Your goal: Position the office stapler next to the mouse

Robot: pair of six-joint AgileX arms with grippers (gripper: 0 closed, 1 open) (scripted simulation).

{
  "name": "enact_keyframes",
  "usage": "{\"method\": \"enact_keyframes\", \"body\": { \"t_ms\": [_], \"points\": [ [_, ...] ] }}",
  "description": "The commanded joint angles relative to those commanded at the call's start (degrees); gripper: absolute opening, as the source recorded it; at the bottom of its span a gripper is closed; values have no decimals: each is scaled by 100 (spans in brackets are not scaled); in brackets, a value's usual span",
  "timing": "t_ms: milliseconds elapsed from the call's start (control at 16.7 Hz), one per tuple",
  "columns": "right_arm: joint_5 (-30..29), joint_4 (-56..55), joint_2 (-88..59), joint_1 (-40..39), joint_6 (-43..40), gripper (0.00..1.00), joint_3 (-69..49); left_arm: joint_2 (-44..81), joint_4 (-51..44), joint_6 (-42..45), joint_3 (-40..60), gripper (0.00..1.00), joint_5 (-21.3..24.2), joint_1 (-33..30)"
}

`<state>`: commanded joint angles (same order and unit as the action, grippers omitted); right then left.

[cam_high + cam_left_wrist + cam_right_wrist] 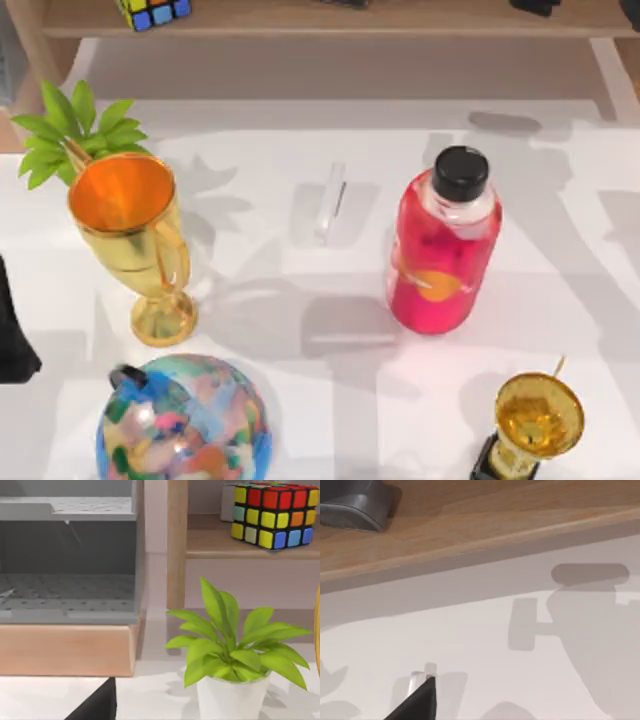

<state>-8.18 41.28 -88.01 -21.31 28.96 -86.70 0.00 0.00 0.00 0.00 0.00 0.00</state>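
The office stapler [331,203] is a slim, pale piece lying flat on the white table, just left of the red bottle [445,250]. It also appears in the right wrist view as the stapler [416,679], just behind a dark part of my right gripper [416,704]. A dark grey rounded mouse [354,506] rests on the wooden shelf [485,535] beyond the table. My left arm [12,335] is parked at the table's left edge. A dark corner of the left gripper [97,706] is low in the left wrist view.
A gold goblet [130,240] and a potted plant [75,130] stand at the left. A multicoloured ball [185,420] lies at the front and a small gold trophy [535,420] at the front right. A puzzle cube [152,10] sits on the shelf.
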Motion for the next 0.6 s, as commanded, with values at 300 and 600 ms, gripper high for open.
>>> {"method": "enact_keyframes", "body": {
  "t_ms": [300,600],
  "points": [
    [-269,1452,-2970,-737,1000,100,-2932,0,0,0,0,100,0,0],
    [-479,2667,-5331,-1345,1810,100,-5236,0,0,0,0,100,0,0]
  ]
}}
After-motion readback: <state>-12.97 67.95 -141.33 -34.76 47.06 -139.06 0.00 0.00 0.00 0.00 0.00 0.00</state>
